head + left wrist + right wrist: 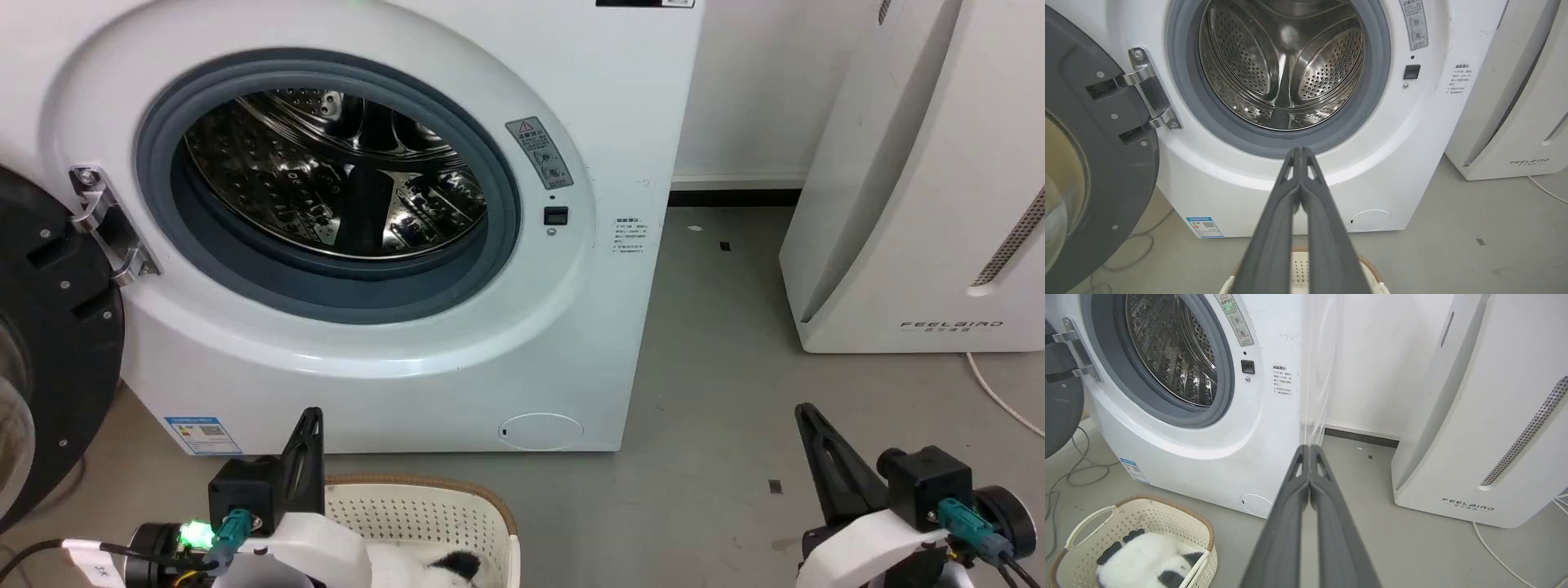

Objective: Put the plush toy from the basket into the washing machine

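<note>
Grey floor (718, 425) is carrying a white washing machine (392, 392), its round black door (49, 327) hanging open at its left side, with both grippers hanging in front of it.
Basket (1167, 522) is sitting on the floor just in front of the washing machine, with the panda plush toy (1139, 557) lying inside it. Left gripper (1300, 153) is pointing at the washing machine's grey ring below the steel drum (1286, 61), fingers pressed together, gripping nothing. Right gripper (1309, 448) is pointing past the washing machine's right corner, fingers likewise together and empty. White appliance (914, 204) is standing right of the washing machine, apart from it.
</note>
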